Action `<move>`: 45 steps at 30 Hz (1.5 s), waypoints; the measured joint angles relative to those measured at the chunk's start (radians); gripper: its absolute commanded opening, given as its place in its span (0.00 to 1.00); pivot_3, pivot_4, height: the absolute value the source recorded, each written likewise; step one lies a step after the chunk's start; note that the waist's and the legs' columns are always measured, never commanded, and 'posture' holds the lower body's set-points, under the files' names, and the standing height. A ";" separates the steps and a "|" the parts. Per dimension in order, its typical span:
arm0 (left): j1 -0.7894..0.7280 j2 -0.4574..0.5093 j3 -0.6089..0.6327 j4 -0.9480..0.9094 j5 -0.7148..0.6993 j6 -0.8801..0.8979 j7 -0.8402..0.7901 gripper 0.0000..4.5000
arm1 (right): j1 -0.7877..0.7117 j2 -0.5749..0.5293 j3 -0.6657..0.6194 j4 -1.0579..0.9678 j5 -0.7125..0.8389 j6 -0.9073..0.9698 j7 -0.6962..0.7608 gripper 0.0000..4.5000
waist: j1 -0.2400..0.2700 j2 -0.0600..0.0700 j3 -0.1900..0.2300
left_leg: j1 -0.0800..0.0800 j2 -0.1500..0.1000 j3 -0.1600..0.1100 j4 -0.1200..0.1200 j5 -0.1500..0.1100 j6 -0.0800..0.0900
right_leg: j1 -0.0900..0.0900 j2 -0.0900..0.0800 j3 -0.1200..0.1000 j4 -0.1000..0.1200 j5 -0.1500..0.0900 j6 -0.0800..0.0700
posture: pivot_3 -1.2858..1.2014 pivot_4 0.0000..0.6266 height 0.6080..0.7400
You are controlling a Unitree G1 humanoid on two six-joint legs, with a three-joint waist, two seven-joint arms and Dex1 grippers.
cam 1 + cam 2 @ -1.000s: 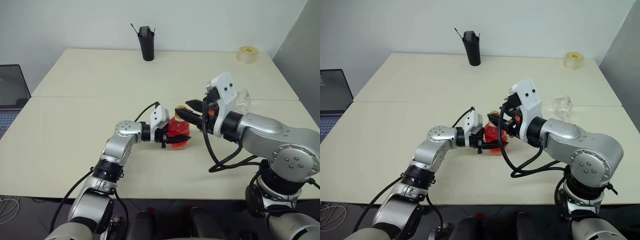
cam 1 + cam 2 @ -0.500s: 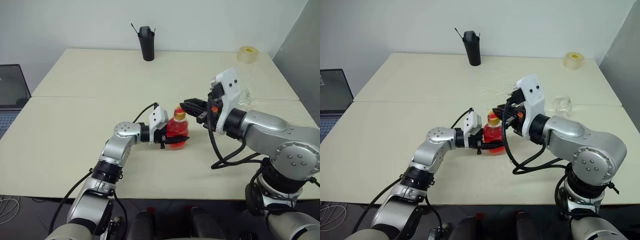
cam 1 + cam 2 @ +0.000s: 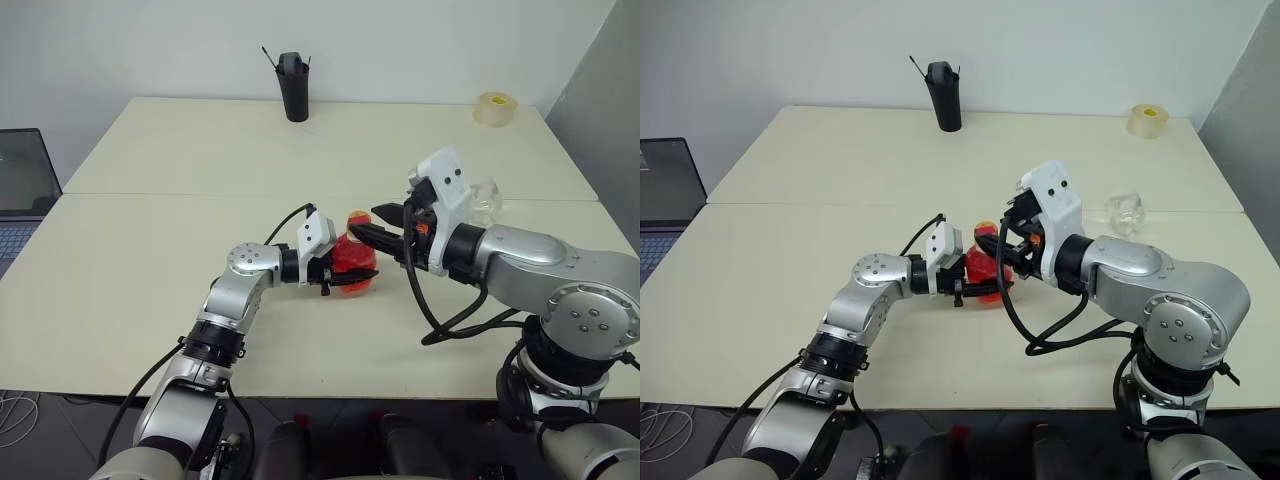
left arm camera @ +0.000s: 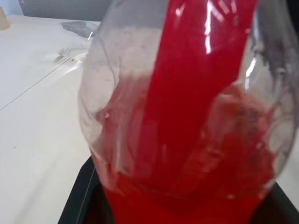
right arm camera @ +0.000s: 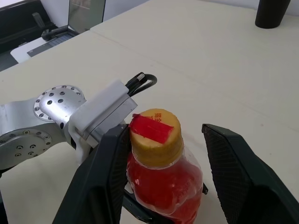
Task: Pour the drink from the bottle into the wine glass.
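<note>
The bottle [image 3: 352,262] stands upright near the table's middle, about half full of the red-orange drink [image 4: 196,140]. My left gripper [image 3: 338,272] is shut on its lower body from the left. The yellow cap [image 5: 154,128] with a red strip sits on the neck. My right gripper [image 3: 381,222] reaches in from the right at cap height. It is open, with one finger [image 5: 110,172] close beside the cap and the other finger [image 5: 236,172] well apart from it. The wine glass [image 3: 1124,212] stands behind my right wrist, partly hidden by it.
A black holder [image 3: 293,88] stands at the table's far edge, and a yellowish tape roll [image 3: 492,108] lies at the far right corner. A laptop [image 3: 20,190] sits off the left side. A seam [image 3: 150,194] crosses the table [image 3: 140,300].
The right gripper drew back up and to the right half a second ago and has returned to the cap, its jaws now wider. The left gripper and bottle kept still.
</note>
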State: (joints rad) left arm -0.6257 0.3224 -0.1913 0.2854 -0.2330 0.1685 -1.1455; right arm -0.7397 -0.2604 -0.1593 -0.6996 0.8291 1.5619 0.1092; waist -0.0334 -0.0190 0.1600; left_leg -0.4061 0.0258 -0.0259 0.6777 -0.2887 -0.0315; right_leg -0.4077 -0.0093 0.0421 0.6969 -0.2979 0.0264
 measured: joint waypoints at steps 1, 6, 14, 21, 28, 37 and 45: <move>0.000 0.000 0.000 0.000 0.000 0.000 0.001 0.44 | 0.000 0.000 0.003 0.000 -0.004 -0.001 0.000 0.58 | 0.000 0.000 0.000 | 0.000 0.000 0.000 0.000 0.000 0.000 | 0.000 0.000 0.000 0.000 0.000 0.000 | 0.52 0.24 1.00; 0.000 0.002 0.000 0.000 0.001 0.002 0.008 0.44 | 0.000 0.005 0.024 0.001 -0.012 -0.006 0.003 0.30 | 0.000 0.000 0.000 | 0.000 0.000 0.000 0.000 0.000 0.000 | 0.000 0.000 0.000 0.000 0.000 0.000 | 0.52 0.24 1.00; 0.000 0.003 0.000 0.000 0.000 0.002 0.007 0.33 | 0.000 0.004 0.027 0.017 -0.023 -0.018 0.013 0.28 | 0.000 0.000 0.000 | 0.000 0.000 0.000 0.000 0.000 0.000 | 0.000 0.000 0.000 0.000 0.000 0.000 | 0.52 0.24 1.00; 0.000 0.002 -0.007 -0.046 -0.013 0.016 -0.036 0.28 | -0.009 -0.345 0.139 0.233 -0.035 -0.369 0.548 0.28 | 0.002 0.000 0.000 | 0.000 -0.001 0.000 0.000 0.000 0.001 | 0.001 0.000 -0.001 -0.004 0.000 0.000 | 0.52 0.24 1.00; -0.001 -0.004 -0.019 -0.053 -0.021 0.022 -0.040 0.28 | -0.141 -0.447 0.336 0.597 -0.216 -0.766 1.048 0.28 | -0.010 0.000 0.001 | 0.003 0.001 0.001 -0.001 -0.001 0.002 | 0.002 0.004 0.001 -0.002 0.000 -0.001 | 0.52 0.24 1.00; -0.003 -0.016 -0.019 -0.046 -0.033 0.022 -0.038 0.25 | -0.154 -0.429 0.277 0.553 -0.177 -0.728 1.030 0.66 | 0.005 0.001 0.001 | 0.002 0.001 0.000 0.000 -0.001 0.001 | 0.002 0.000 0.000 -0.002 0.000 -0.001 | 0.52 0.24 1.00; -0.018 -0.036 -0.024 -0.008 -0.032 0.018 -0.045 0.25 | -0.127 -0.439 0.129 0.362 -0.099 -0.546 0.775 1.00 | 0.006 0.001 0.001 | 0.001 0.001 0.000 0.000 -0.001 0.001 | 0.002 0.000 0.000 -0.001 0.000 -0.001 | 0.52 0.24 1.00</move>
State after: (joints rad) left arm -0.6437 0.2863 -0.2152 0.2775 -0.2649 0.1861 -1.1910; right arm -0.8666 -0.6991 -0.0303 -0.3372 0.7304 1.0154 0.8838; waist -0.0270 -0.0180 0.1614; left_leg -0.4046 0.0266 -0.0257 0.6777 -0.2895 -0.0301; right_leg -0.4059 -0.0091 0.0422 0.6955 -0.2984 0.0254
